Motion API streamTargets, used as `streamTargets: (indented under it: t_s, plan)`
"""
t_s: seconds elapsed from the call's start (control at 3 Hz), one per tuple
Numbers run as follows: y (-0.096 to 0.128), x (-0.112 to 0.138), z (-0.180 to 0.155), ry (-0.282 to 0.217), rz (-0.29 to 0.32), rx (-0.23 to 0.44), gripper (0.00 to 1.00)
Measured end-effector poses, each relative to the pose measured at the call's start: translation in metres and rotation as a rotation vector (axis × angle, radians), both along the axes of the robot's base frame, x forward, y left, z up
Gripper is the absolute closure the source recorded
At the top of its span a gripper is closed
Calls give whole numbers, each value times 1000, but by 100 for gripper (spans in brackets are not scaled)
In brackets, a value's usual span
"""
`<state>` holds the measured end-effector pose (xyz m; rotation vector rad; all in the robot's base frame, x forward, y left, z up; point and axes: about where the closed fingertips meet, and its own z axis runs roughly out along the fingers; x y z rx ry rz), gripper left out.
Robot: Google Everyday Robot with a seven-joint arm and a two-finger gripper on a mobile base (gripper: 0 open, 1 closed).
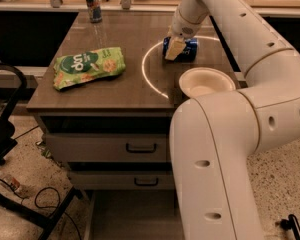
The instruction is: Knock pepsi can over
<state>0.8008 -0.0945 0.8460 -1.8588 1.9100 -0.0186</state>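
The pepsi can (188,49) is dark blue and looks to be lying on its side on the wooden table (120,89), right of middle, inside a ring of white light. My gripper (174,48) comes down from the white arm and sits against the can's left front, hiding part of it.
A green chip bag (87,66) lies on the table's left. A white bowl (205,82) sits near the front right edge, close to the can. A taller slim can (93,3) stands at the back left. My arm's white body fills the right foreground. A black chair frame (5,134) stands at left.
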Motion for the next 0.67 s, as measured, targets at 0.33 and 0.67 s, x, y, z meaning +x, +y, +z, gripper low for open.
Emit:
streamTargets:
  t_s: [0.33,0.67]
  plan:
    - [2,1,1,4,2,0,0]
    - [2,1,1,4,2,0,0]
